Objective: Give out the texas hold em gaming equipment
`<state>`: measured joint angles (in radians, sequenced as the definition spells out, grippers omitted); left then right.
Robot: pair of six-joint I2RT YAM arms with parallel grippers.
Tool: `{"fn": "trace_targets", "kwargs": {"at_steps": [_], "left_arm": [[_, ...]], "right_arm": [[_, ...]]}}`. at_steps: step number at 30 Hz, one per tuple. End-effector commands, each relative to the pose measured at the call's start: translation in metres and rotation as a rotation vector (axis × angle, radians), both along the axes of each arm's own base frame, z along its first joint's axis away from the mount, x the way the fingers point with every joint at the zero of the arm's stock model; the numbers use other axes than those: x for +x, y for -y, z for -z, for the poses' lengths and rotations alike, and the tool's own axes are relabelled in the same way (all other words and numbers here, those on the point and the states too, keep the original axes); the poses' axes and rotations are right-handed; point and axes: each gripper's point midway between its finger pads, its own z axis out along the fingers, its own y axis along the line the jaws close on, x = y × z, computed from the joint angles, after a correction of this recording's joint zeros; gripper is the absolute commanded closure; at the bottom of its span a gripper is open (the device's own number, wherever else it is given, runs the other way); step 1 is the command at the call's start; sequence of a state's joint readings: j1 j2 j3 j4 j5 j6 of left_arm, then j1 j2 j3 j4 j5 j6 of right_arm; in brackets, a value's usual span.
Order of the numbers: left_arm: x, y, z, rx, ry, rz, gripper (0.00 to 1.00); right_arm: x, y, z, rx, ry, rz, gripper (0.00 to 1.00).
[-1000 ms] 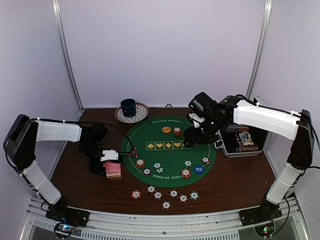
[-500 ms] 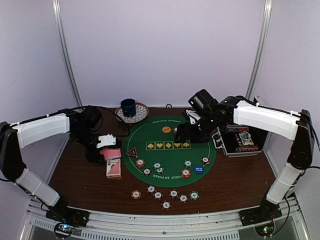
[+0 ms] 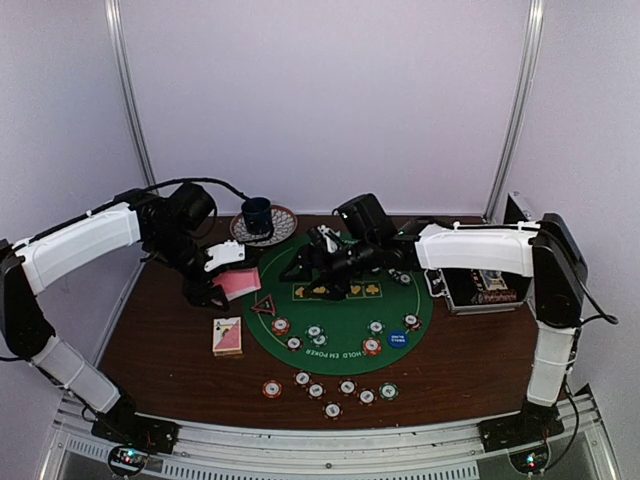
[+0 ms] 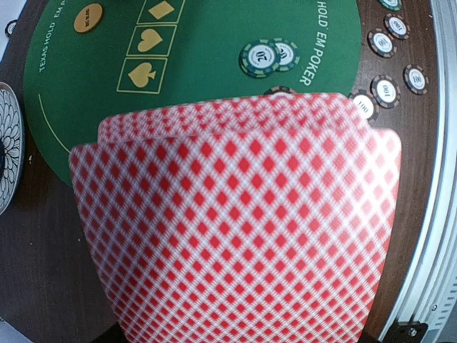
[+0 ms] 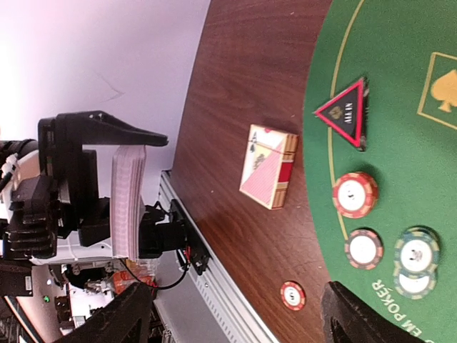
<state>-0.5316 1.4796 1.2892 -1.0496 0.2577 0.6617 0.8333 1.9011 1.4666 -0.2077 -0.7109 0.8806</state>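
Note:
My left gripper is shut on a stack of pink-backed playing cards, held above the table at the left edge of the green mat. The cards fill the left wrist view and hide the fingers. The card box lies on the wood below; it also shows in the right wrist view. My right gripper is open and empty over the mat's left part, facing the card stack. The triangle marker lies on the mat's left edge. Striped chips and a blue disc lie on the mat.
A blue cup on a patterned saucer stands at the back. The black case sits at the right. Several chips lie on the wood in front of the mat. A yellow disc lies on the mat's far side.
My left gripper has lifted the card stack off the top of the box and carried it back and right; the box stays on the table. My right arm has swung left across the mat.

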Motion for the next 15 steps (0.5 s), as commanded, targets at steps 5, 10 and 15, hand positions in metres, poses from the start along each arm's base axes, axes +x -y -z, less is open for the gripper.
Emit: {"fn": "trace_targets", "kwargs": {"at_steps": [5, 10, 15], "left_arm": [[0.001, 0.013, -0.004, -0.005, -0.021, 0.021, 1.00], [0.000, 0.012, 0.000, 0.011, -0.020, 0.028, 1.00], [0.002, 0.012, 0.002, 0.019, -0.016, 0.029, 1.00]], "right_arm": [[-0.011, -0.048, -0.032, 0.187, -0.039, -0.086, 0.16], [-0.011, -0.058, -0.028, 0.209, -0.063, -0.096, 0.18], [-0.009, -0.070, -0.026, 0.256, -0.102, -0.106, 0.22]]}}
